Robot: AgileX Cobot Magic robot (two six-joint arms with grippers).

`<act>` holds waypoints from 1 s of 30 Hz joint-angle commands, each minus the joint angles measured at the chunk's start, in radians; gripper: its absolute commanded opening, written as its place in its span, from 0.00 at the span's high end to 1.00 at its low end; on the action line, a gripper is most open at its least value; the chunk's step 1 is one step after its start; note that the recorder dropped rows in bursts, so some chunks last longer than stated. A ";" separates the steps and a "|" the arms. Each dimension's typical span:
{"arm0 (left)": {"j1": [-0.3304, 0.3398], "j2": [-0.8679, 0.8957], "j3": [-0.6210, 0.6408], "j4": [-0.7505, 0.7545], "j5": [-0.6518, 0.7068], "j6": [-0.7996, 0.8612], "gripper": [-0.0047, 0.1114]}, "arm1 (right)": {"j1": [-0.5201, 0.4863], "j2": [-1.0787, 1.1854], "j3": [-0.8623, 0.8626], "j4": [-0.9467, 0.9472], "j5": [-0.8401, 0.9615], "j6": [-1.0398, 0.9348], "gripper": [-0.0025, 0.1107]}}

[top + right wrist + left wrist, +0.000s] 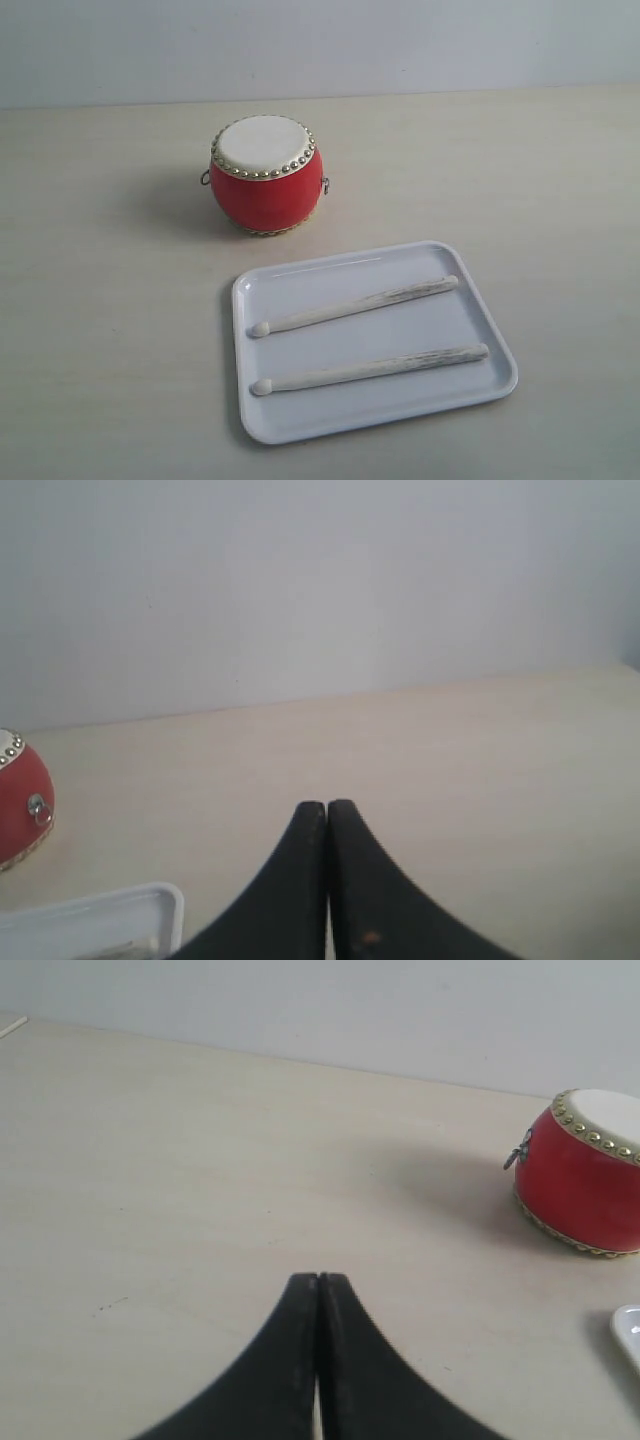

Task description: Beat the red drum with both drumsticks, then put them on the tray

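The red drum [265, 176] stands upright on the pale table, cream head up, brass studs round its rim. Just in front of it lies the white tray [300, 425], and both drumsticks rest on it side by side: one [352, 306] nearer the drum, the other [370, 369] nearer the front. Neither arm shows in the exterior view. My left gripper [318, 1278] is shut and empty over bare table, with the drum [585, 1175] off to one side. My right gripper [326, 804] is shut and empty too; the drum's edge [20, 805] and a tray corner [150, 905] show beside it.
A light wooden tabletop [100, 300] runs back to a plain grey-white wall [320, 40]. A thin pale strip [12, 1027] lies at the table's far edge in the left wrist view.
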 commanded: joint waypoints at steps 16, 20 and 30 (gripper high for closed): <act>0.003 -0.007 0.003 -0.002 -0.002 0.000 0.96 | -0.004 -0.007 0.005 -0.007 0.082 0.001 0.98; 0.003 -0.007 0.003 0.001 -0.002 0.000 0.96 | -0.004 -0.007 0.005 -0.007 0.082 0.001 0.98; 0.003 -0.007 0.003 0.001 -0.002 0.000 0.96 | -0.004 -0.007 0.005 -0.007 0.082 0.001 0.98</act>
